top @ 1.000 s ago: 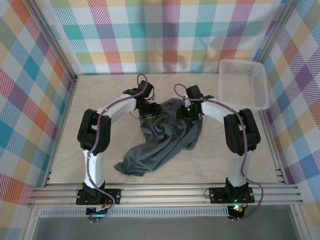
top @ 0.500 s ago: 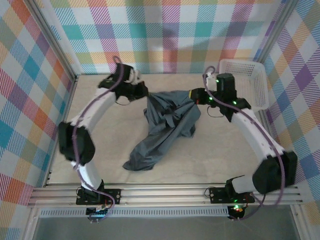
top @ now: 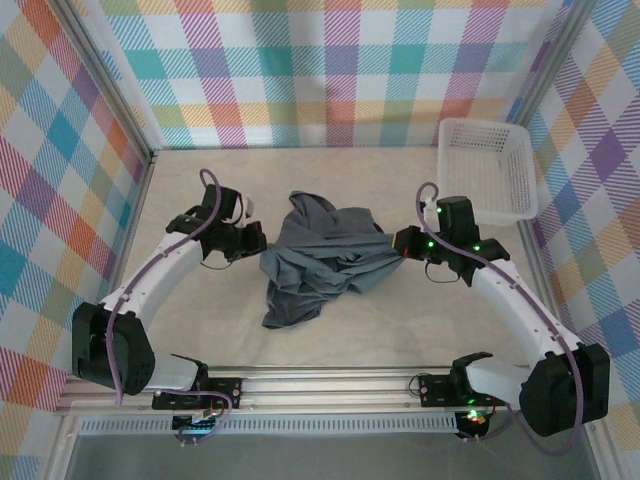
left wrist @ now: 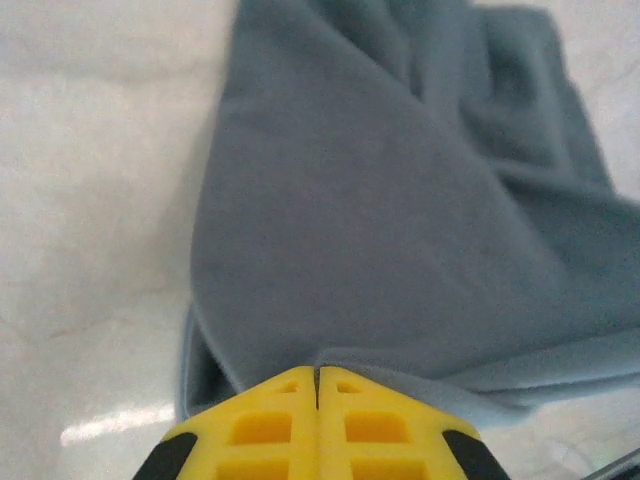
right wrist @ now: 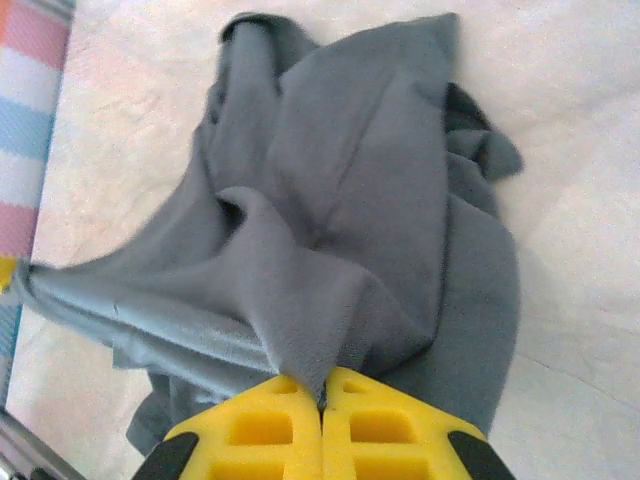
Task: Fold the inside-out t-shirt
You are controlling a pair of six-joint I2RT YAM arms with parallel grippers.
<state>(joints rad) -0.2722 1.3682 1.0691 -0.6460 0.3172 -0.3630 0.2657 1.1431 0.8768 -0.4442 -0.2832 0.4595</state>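
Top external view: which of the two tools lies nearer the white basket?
The right tool, shut on the t-shirt at the side toward the basket; the left tool grips the opposite side, farther away.

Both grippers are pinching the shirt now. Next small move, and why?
Probably open the left gripper and right gripper to let the shirt go. Each is shut on a fold of the t-shirt, which sits bunched and creased between them; a fresh hold should help spread it out for folding.
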